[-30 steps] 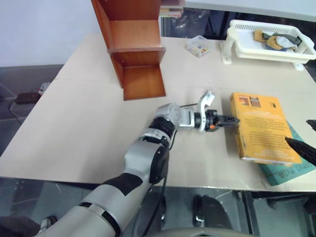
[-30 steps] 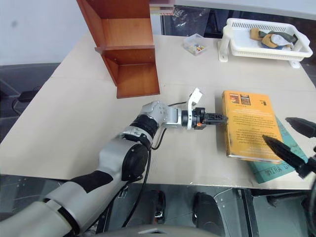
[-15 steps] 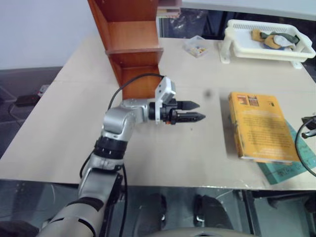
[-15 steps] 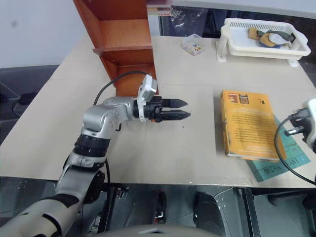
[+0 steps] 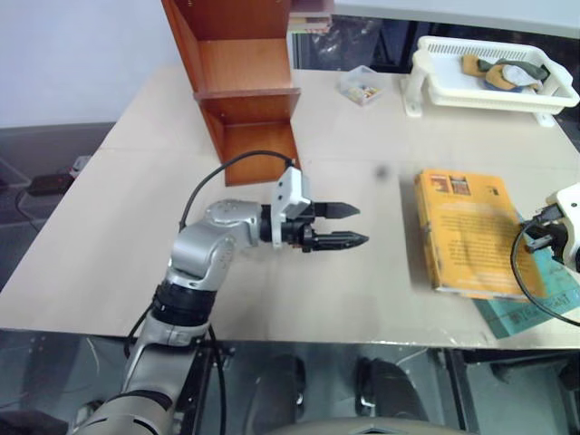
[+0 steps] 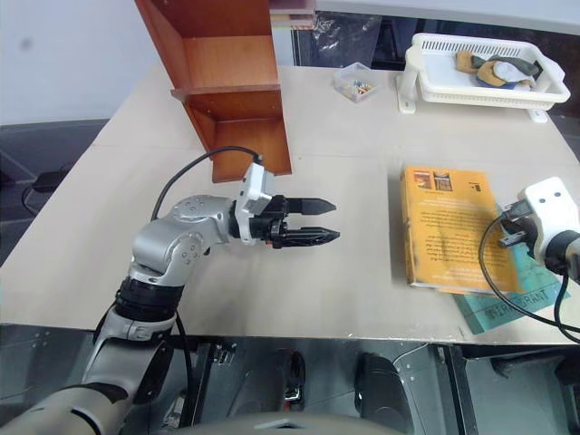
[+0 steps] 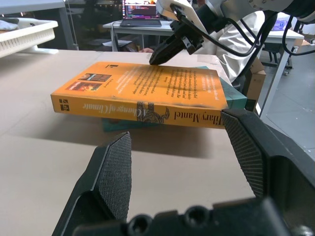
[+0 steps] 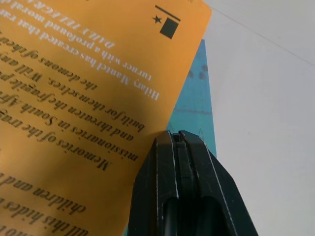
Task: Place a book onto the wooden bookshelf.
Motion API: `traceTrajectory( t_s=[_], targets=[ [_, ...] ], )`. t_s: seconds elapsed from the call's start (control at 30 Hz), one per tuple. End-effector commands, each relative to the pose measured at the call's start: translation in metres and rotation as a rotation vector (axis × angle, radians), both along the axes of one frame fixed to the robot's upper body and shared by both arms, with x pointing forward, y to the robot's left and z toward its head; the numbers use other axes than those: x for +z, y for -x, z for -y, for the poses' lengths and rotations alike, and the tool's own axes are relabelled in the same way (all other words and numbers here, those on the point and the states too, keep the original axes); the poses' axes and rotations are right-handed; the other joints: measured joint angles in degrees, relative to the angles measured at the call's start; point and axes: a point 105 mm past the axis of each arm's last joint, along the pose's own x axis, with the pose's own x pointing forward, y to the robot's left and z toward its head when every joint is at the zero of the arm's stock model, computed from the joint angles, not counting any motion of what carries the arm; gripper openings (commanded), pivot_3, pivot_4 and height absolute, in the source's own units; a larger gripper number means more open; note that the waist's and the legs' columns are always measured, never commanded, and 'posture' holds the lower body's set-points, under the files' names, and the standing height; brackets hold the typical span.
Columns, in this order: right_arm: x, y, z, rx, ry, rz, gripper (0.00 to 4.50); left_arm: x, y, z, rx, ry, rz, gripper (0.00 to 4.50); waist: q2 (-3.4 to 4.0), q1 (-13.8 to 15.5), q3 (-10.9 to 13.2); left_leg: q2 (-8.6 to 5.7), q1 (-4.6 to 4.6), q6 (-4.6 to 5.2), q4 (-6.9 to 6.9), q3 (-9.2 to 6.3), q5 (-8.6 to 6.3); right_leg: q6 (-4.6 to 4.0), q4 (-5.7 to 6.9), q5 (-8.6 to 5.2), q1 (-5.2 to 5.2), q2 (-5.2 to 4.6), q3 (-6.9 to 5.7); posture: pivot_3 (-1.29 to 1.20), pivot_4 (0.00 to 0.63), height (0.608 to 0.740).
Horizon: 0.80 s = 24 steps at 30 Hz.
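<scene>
While the left gripper (image 5: 343, 226) is held apart mid-table, the right gripper (image 7: 158, 55), fingers together, is pressed on the book (image 5: 471, 231) at three o'clock.

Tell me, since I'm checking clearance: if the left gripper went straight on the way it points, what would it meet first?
Probably the book's spine. The left gripper, open, points level across bare table at it, with nothing between. Height is hard to judge.
</scene>
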Motion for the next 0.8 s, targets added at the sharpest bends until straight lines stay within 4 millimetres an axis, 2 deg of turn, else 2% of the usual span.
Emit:
traceTrajectory(
  t_s=[0.03,0.13,0.2,0.27,0.43,0.6,0.8],
  targets=[
    [0.019,0.003,0.033,-0.126,0.104,0.056,0.00,0.007,0.006,0.004,-0.030,0.011,0.042,3.34,0.00,0.0,0.0,0.00,0.00,-0.03,0.00,0.00,0.02,0.00,0.00,0.00,0.00,0.00,0.00,0.00,0.150,0.740],
    [0.021,0.015,0.063,-0.230,0.250,0.032,0.00,0.007,0.006,0.003,-0.032,0.005,0.049,3.34,0.01,0.1,0.0,-0.01,-0.01,-0.10,0.00,0.01,0.06,0.00,0.00,0.00,0.00,0.00,0.00,0.00,0.150,0.740],
    [0.015,0.019,0.073,-0.249,0.313,-0.015,0.00,0.007,0.006,0.004,-0.038,0.002,0.051,3.34,0.01,0.0,0.0,-0.01,-0.01,-0.12,0.00,0.02,0.07,0.00,0.00,0.00,-0.01,-0.01,0.00,0.00,0.150,0.740],
    [0.005,0.017,0.073,-0.253,0.285,-0.057,0.00,0.007,0.007,0.005,-0.046,-0.001,0.066,3.34,0.01,-0.3,0.0,0.00,0.02,-0.13,0.00,0.04,0.08,0.13,0.00,-0.08,0.00,0.00,0.02,0.00,0.150,0.740],
    [-0.022,0.015,0.067,-0.224,0.186,-0.180,0.00,0.010,0.011,0.002,-0.063,-0.009,0.100,3.34,0.06,-1.2,0.0,0.07,0.11,-0.02,0.00,0.07,0.01,0.20,0.04,-0.12,0.01,0.07,0.10,0.00,0.150,0.740],
    [-0.028,0.015,0.061,-0.183,0.140,-0.219,0.00,0.010,0.012,-0.002,-0.049,-0.013,0.105,3.34,0.09,-1.0,0.0,0.07,0.10,-0.02,0.00,0.07,0.01,0.19,0.09,-0.12,-0.01,0.07,0.10,0.00,0.150,0.740],
    [-0.027,0.011,0.024,-0.053,0.018,-0.215,0.00,0.009,0.015,-0.004,-0.038,-0.006,0.093,3.34,0.09,-0.9,0.0,0.06,0.09,-0.03,0.00,0.06,0.02,0.19,0.08,-0.12,-0.01,0.06,0.10,0.00,0.150,0.740]
  ],
)
